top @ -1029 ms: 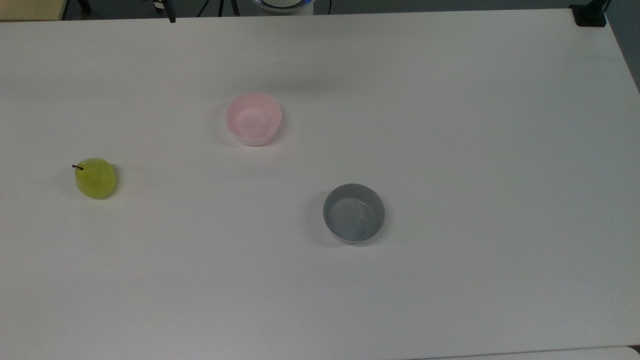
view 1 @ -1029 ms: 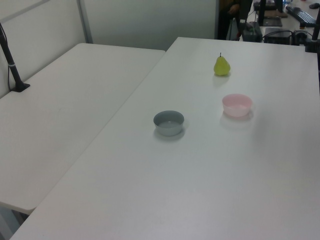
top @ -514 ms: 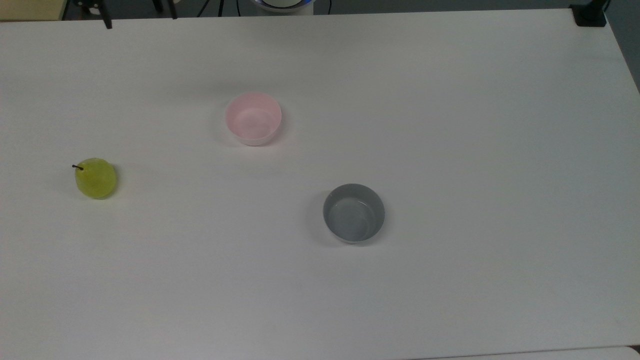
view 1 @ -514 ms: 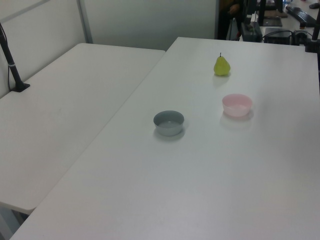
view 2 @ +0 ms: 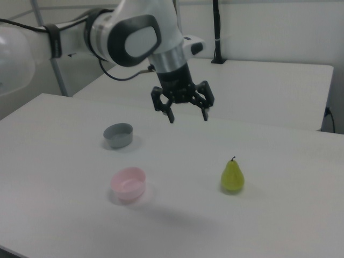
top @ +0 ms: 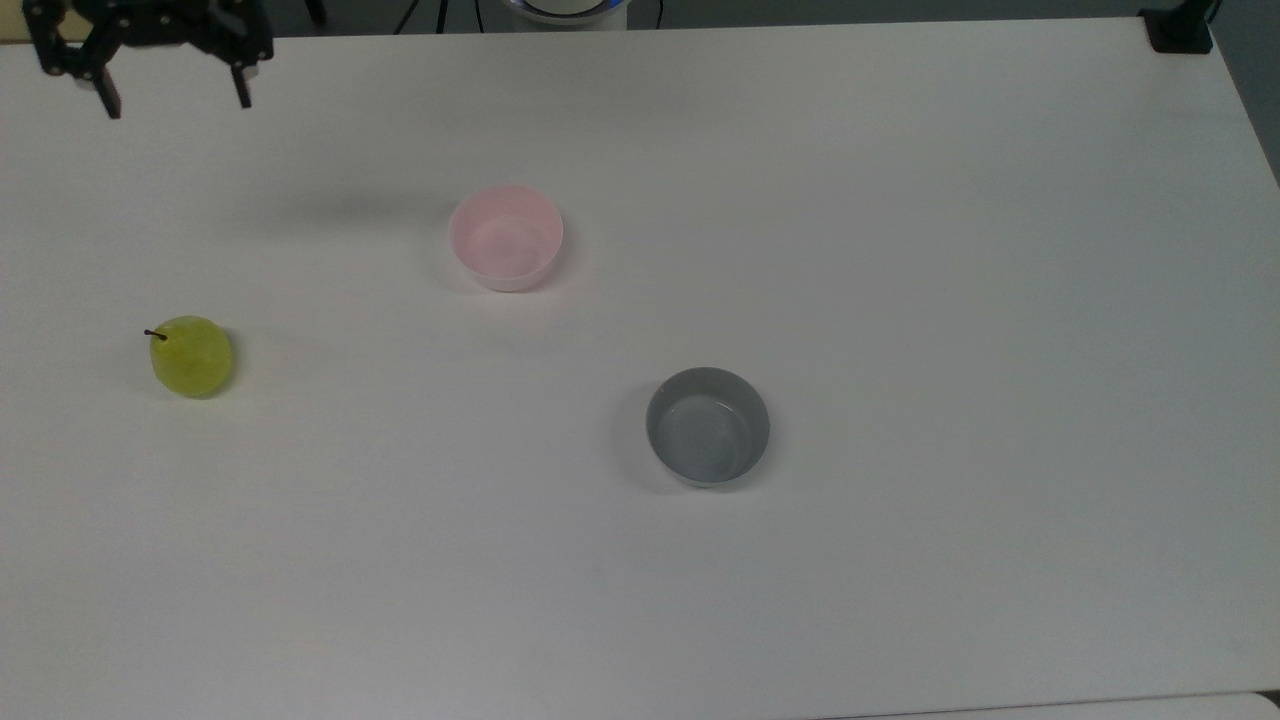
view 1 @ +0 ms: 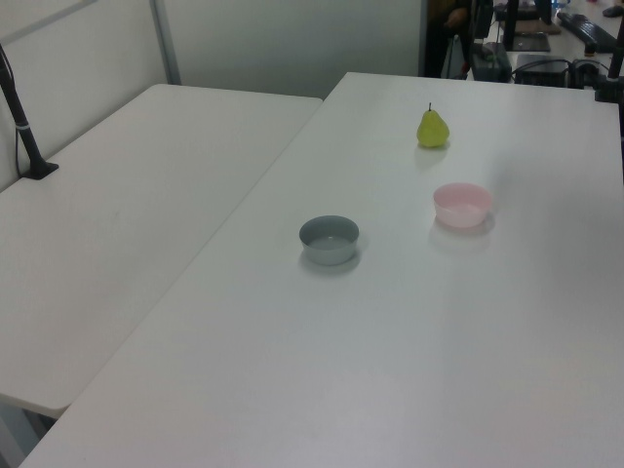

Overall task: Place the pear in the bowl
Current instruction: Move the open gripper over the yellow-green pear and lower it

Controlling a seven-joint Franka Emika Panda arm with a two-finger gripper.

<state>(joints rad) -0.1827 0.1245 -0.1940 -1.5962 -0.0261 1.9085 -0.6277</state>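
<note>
While the pincer point(view 2: 188, 116) hangs in the air with fingers spread wide and nothing between them, the glossy yellow-green pear point(view 2: 233, 176) with its short dark stem stands upright on the white surface point(view 2: 279, 215) below it, apart from the pink bowl point(view 2: 128, 183).

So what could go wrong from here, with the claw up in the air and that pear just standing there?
The pear stands upright and looks glossy, so the open gripper, hanging high above the table, might tip it or let it slip when closing. There are also two bowls of like size: the pink bowl and the grey bowl. A drop aimed poorly could land in the wrong one or miss.
</note>
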